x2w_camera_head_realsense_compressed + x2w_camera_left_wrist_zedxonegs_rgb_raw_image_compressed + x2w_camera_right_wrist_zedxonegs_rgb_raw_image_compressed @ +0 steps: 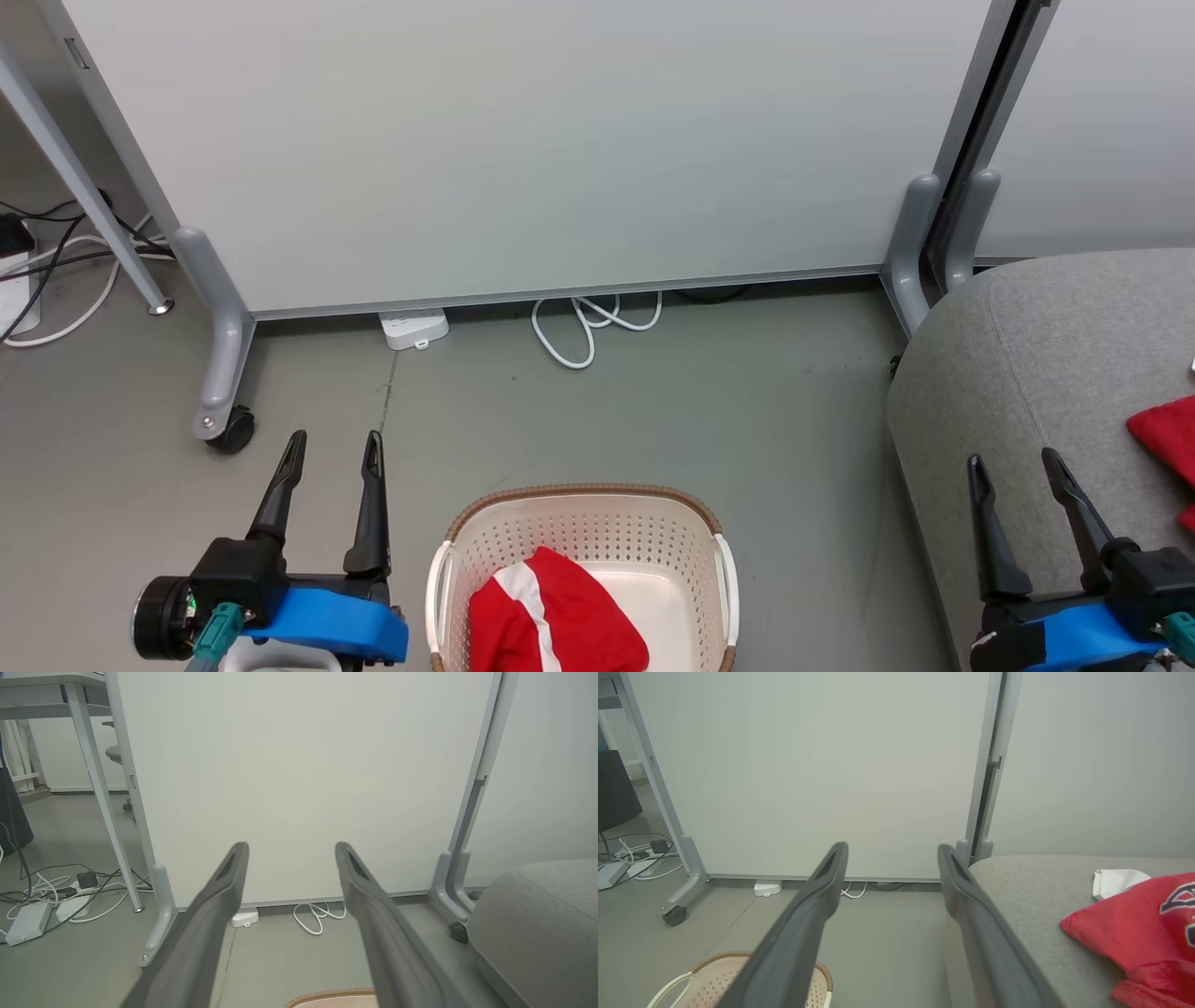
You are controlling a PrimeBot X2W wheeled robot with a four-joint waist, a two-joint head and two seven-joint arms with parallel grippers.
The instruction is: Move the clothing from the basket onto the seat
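Note:
A red garment with a white stripe (551,611) lies bunched in the cream perforated basket (583,523) on the floor at the bottom centre. A second red garment (1167,439) with dark lettering (1153,924) rests on the grey seat (1036,373) at the right. My left gripper (336,448) hovers open to the left of the basket with nothing between its fingers. My right gripper (1013,462) stands open over the seat's front edge, left of the red garment there, also empty. The basket's rim (738,970) peeks in at the right wrist view's lower left.
Pale grey partition panels (523,149) on castor feet (229,429) stand behind the basket. A white cable (593,327) and a power strip (414,329) lie at the panel's foot. More cables (51,896) and a table leg (84,187) are at the far left.

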